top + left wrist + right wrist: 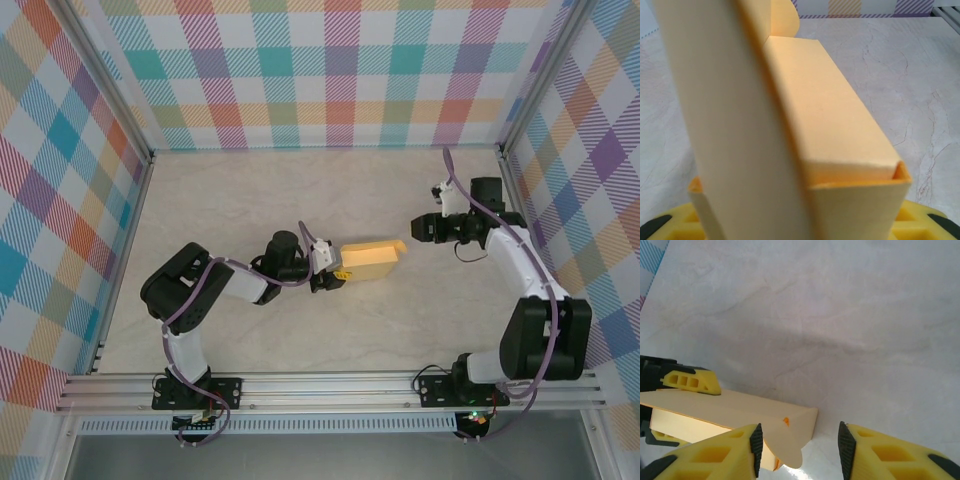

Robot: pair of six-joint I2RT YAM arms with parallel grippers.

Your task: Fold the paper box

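Yellow-orange card paper box (372, 260), smooth, oblong, pinched by left claw (338, 272); right claw (799, 442) agape w/ nothing held.

Overhead; wrists close (common box (372, 262))

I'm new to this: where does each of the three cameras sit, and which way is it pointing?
Top external: above and behind the arms, looking down on the table; both arms, left gripper and right gripper show.
Left wrist: on the left arm, looking along the paper box it holds; yellow fingers at the bottom.
Right wrist: on the right arm, looking down at the table; its parted fingers at the bottom.
Shared: all three show the paper box.
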